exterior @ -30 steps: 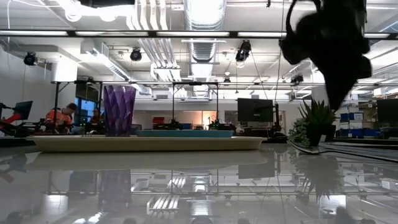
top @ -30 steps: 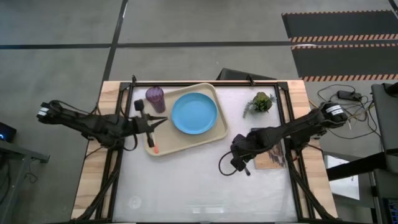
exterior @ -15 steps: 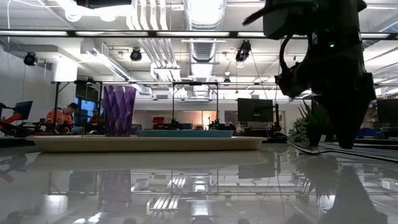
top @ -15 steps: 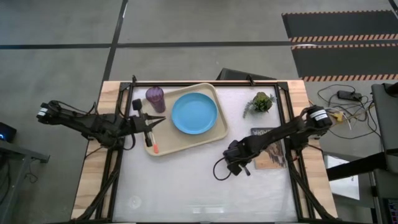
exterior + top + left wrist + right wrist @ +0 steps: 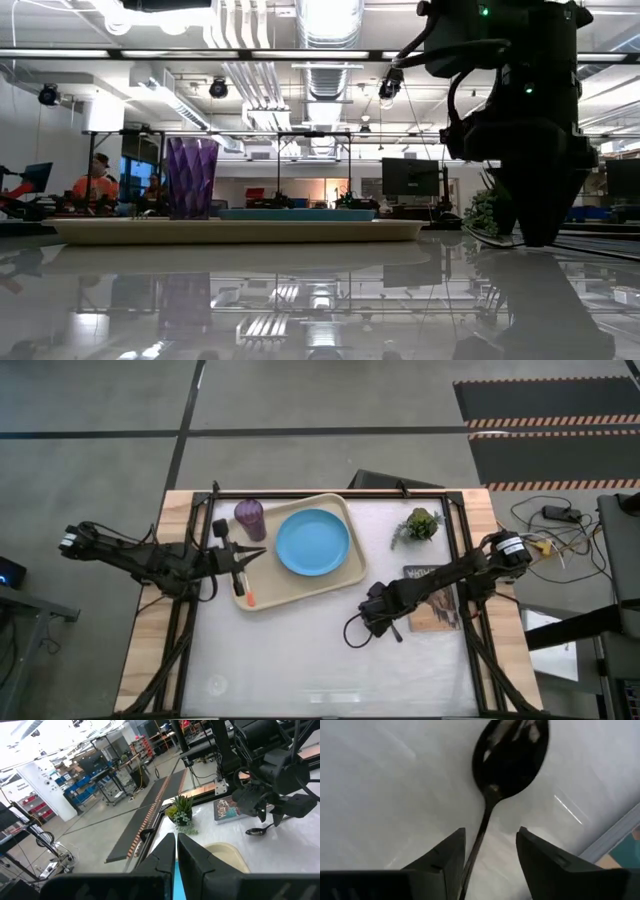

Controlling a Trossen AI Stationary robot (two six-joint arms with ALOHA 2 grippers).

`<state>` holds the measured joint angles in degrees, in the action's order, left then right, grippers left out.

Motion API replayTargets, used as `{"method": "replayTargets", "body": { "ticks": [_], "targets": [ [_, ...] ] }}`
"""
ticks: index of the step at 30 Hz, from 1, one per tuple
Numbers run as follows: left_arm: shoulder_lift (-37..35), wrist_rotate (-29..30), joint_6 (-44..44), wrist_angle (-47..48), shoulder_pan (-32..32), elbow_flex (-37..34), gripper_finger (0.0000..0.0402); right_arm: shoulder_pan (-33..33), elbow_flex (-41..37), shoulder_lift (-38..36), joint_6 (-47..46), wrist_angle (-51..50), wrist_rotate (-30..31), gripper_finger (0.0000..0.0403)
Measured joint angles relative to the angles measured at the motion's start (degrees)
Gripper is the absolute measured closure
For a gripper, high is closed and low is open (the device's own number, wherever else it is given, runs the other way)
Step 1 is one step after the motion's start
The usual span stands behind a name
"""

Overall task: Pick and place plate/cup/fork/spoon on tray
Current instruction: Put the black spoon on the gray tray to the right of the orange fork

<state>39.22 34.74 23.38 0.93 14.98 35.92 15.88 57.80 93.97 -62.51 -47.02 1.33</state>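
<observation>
- Reaching low over the worktop (image 5: 300, 660), the right hand (image 5: 368, 622) sits near the middle, at about four o'clock from the tray (image 5: 350, 565).
- Its two fingers (image 5: 445, 860) stand parted on either side of the spoon's thin handle, with gaps showing on both sides; whether they touch it cannot be told from the right wrist view.
- Lying flat on the white worktop, the spoon (image 5: 507, 757) has its dark oval bowl pointing away from the right hand; in the high view it shows only as a short dark stick just below the hand.
- Holding its place over the tray's nine o'clock edge, the left hand (image 5: 243, 557) has its fingers (image 5: 160, 860) nearly together, with only a thin slit between them and nothing held.
- On the tray, the plate (image 5: 313, 542) rests near the centre, and the cup (image 5: 249, 516) stands upright at ten o'clock from it.
- Beside the left hand, the fork (image 5: 247, 592) lies on the tray with its orange handle toward six o'clock.
- A potted plant (image 5: 420, 524) stands at three o'clock from the tray, and a picture book (image 5: 435, 605) lies under the right arm.
</observation>
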Motion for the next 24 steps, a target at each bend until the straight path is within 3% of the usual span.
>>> {"method": "replayTargets", "body": {
  "ticks": [5,15,24],
  "targets": [
    [-0.2,0.0,0.0,0.0,0.0,0.0,0.0402,0.0,-0.7,0.0,-0.5,2.9,0.3,0.0264],
    [0.0,0.0,0.0,0.1,0.0,0.0,0.0402,0.0,-0.5,3.1,-1.3,6.3,0.6,0.0381],
    [-0.2,0.2,0.0,2.8,0.0,0.0,0.0402,0.0,1.4,0.7,-1.4,5.9,0.2,0.0393]
  ]
}}
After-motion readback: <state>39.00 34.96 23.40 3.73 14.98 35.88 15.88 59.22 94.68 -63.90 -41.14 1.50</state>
